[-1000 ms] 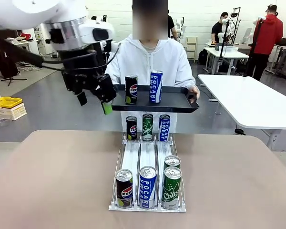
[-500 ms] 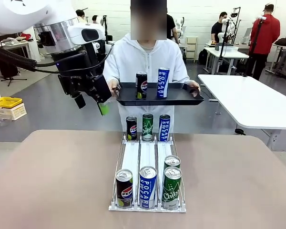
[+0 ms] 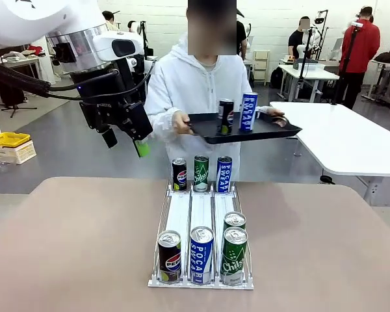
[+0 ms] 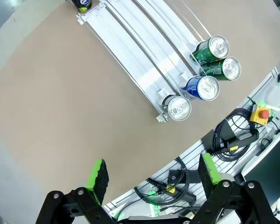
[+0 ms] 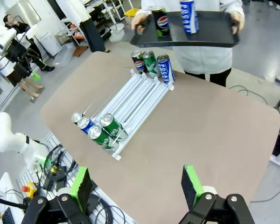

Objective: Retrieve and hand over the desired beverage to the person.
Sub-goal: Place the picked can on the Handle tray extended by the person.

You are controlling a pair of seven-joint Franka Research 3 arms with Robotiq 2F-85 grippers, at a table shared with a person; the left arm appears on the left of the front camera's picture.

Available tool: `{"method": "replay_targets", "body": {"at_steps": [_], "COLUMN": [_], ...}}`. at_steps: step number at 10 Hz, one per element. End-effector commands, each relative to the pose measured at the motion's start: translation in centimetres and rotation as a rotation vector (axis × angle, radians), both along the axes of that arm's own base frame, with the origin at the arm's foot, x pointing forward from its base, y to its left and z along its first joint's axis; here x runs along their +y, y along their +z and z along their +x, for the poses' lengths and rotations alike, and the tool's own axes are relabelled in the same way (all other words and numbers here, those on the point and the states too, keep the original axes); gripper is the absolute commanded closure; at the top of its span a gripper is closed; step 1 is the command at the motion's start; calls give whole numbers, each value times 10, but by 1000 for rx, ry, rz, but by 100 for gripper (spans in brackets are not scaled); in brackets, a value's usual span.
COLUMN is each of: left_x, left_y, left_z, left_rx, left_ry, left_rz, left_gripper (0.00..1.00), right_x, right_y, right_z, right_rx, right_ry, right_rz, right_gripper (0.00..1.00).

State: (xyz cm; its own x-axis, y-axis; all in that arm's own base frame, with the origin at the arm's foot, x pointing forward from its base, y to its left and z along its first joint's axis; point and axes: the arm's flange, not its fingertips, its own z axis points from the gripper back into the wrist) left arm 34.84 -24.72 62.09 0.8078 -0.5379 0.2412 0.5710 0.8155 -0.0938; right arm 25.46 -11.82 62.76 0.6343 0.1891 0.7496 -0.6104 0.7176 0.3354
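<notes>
Two cans stand on the black tray (image 3: 247,127) that the person (image 3: 198,84) in the white hooded coat holds at the far side of the table (image 3: 71,247): a black Pepsi can (image 3: 225,116) and, just beside it, a blue Pocari Sweat can (image 3: 248,112). We see the person's hands gripping the tray at both ends, and the tray sits tilted, off toward the table's far right.

On the table a clear three-lane can rack (image 3: 201,227) runs from the near edge toward the far edge. At its far end we count a Pepsi can (image 3: 179,174), a green Chilsung can (image 3: 201,173) and a Pocari Sweat can (image 3: 224,174) side by side. At its near end stand a Pepsi can (image 3: 169,257), a Pocari Sweat can (image 3: 201,255) and a green Chilsung can (image 3: 234,255), with a second green can (image 3: 234,221) right behind that last one.

Our left gripper (image 3: 125,138) hangs high above the table's near left part, its fingers spread apart and holding nothing; in the left wrist view its green pads (image 4: 99,173) stand well apart over the table's near edge. In the right wrist view our right gripper (image 5: 137,186) is likewise spread wide and empty, high above the table.
</notes>
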Motion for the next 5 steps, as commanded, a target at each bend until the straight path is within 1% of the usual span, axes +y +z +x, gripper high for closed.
{"method": "replay_targets", "body": {"at_steps": [1, 4, 5], "left_x": [1, 0, 15], "left_y": [1, 0, 5], "left_z": [0, 0, -4], "left_rx": [-8, 0, -11], "left_ry": [0, 0, -77], "left_rz": [8, 0, -67], "left_gripper": [0, 0, 0], "right_x": [1, 1, 1], "right_y": [1, 1, 1], "right_z": [2, 2, 2], "right_rx": [-13, -13, -13], "right_ry": [22, 22, 22], "right_rz": [32, 32, 32], "right_gripper": [0, 0, 0]}}
